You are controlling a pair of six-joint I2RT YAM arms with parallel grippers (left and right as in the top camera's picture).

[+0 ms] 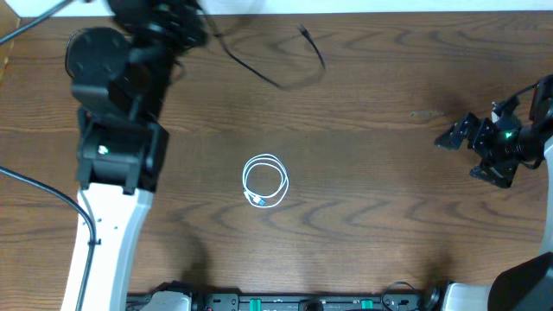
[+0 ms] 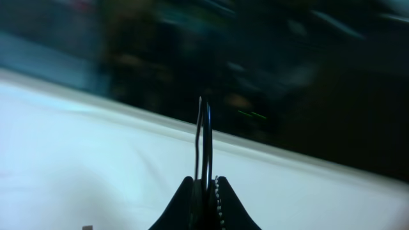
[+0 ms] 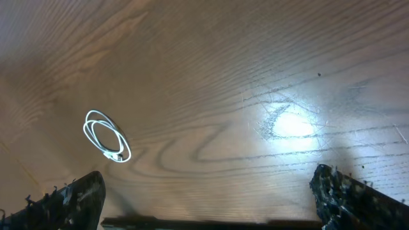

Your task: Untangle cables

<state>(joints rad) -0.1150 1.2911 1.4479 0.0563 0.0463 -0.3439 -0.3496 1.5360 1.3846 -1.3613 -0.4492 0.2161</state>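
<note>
Left gripper [image 2: 206, 184] is clamped tight on a thin black cable [image 2: 203, 137]. In the wrist cam it looks like a doubled strand, or a little loop, sticking straight up out of the closed jaws. Everything behind it is a blurry mess of white and dark, so can't tell more from there. From overhead, the same black cable [image 1: 276, 79] trails off to the right of that gripper in a loose curve across the brown wood-grain table [image 1: 371, 225] near the far edge, w/ a small plug [image 1: 305, 31] at its end. Only one black strand I can make out for sure tbh. The short white cable [image 1: 264, 181] sits in a neat small round coil about mid-table, flat on the wood, well apart from the black one and from both grippers, w/ its plug at the lower edge of the coil. Right gripper [image 3: 208, 185] is spread wide, nothing in it or touching it, and the white coil [image 3: 106, 137] shows off to one side ahead of it. Left arm [image 1: 117, 164] reaches from the near edge up to the far left corner. Right arm [image 1: 527, 138] is parked at the right edge, pointing in toward the middle.
</note>
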